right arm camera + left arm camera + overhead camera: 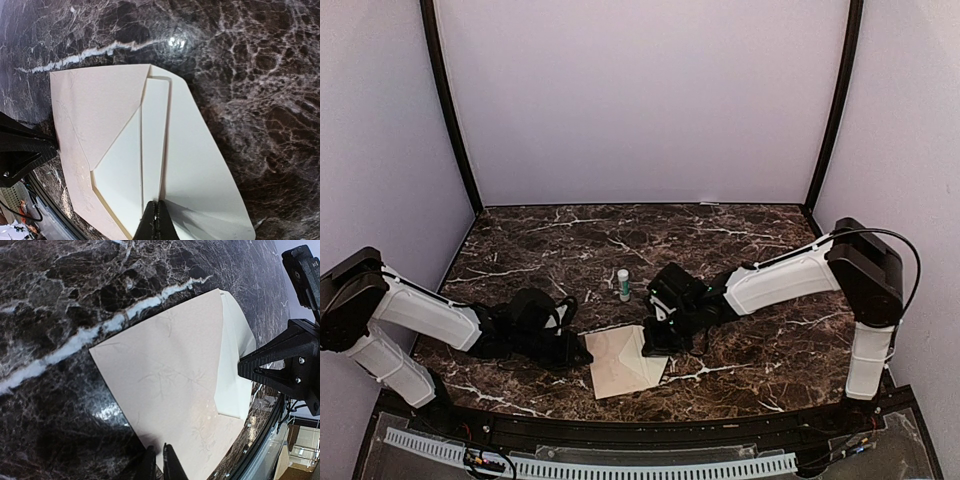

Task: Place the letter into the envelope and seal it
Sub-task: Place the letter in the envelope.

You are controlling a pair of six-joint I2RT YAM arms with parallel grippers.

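The envelope (620, 362) lies flat near the table's front edge. It is beige with a faint pattern (165, 385), and its white-lined pointed flap (200, 170) lies open. A beige triangular panel (100, 110) is folded over its white inside. A narrow pale strip (155, 135) shows between panel and flap; I cannot tell whether it is the letter. My left gripper (159, 464) is closed to a thin gap on the envelope's left edge. My right gripper (159, 216) is shut, its tips on the crease beside the flap. I cannot tell whether it pinches paper.
A small white glue stick (623, 284) with a green band stands upright just behind the envelope, between the two grippers. The right gripper's black body (282, 365) sits close over the flap side. Purple walls surround the dark marble table (740, 240).
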